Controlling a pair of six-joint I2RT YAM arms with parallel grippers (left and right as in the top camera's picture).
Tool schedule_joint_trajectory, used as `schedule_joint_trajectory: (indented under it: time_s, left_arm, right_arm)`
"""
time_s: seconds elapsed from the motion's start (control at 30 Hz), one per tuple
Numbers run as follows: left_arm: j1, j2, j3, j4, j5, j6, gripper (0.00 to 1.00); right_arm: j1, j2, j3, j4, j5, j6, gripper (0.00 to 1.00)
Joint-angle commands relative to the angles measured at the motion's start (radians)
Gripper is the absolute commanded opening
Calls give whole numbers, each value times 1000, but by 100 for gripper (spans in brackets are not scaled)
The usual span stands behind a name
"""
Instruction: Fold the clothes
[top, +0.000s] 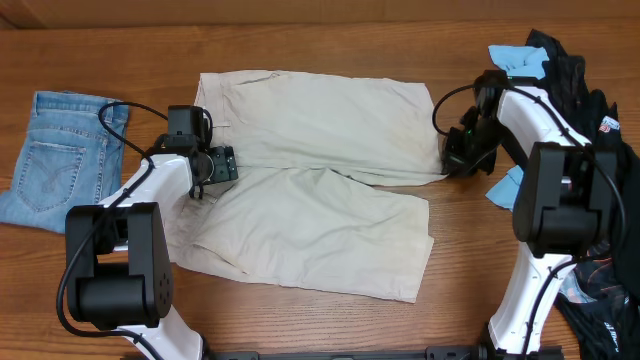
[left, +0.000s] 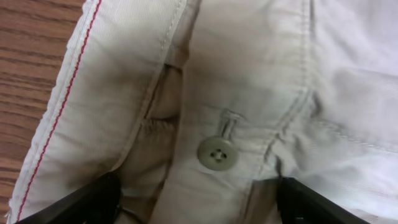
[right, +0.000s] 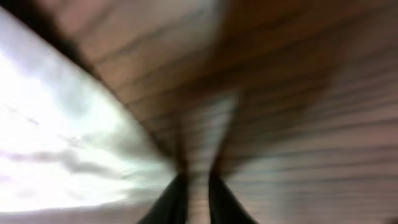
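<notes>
We have khaki shorts (top: 310, 190) spread flat for folding; left gripper (left: 199, 202) released wide astride the button (left: 217, 152), right gripper (right: 198, 186) at the far-right hem (top: 440, 172), can't tell its grasp.

In my right wrist view almost everything is blurred: the table (right: 298, 124) is only brown streaks and the clothes (right: 56, 137) are a pale smear at the left. My right gripper (right: 194, 190) shows as two dark fingers close together, cut off by the lower edge. Whether cloth sits between them I cannot tell, and from overhead its tips are hidden under its own body.

In my left wrist view, my left gripper (left: 199, 208) shows only its dark fingertips (left: 93, 202) in the bottom corners, and the cloth runs out of the picture.

From overhead, my left arm (top: 150, 185) covers part of the waistband. The heap of dark garments (top: 590, 100) is cut by the right edge, and the denim shorts (top: 55, 160) by the left edge.
</notes>
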Motion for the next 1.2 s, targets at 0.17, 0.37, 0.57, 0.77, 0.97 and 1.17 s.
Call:
schedule_joint_trajectory:
  time_s: [0.17, 0.37, 0.57, 0.77, 0.97, 1.17]
  left_arm:
    - [31, 52, -12, -119, -35, 24, 88]
    - [31, -23, 108, -272, -33, 24, 93]
    - [30, -188, 171, -341, -31, 19, 100]
    - [31, -359, 176, -426, 39, 12, 100]
    - [30, -464, 176, -550, 64, -67, 100]
    - [31, -502, 176, -748, 88, -173, 100]
  right_arm:
    - [-31, -44, 55, 84, 110, -9, 26]
    - [-29, -138, 134, 48, 110, -8, 26]
    - [-29, -322, 134, 47, 113, -8, 27]
    - [-26, -465, 134, 8, 118, -8, 28]
    - [10, -567, 127, -74, 160, -8, 28]
    - [90, -672, 28, -89, 163, 0, 28]
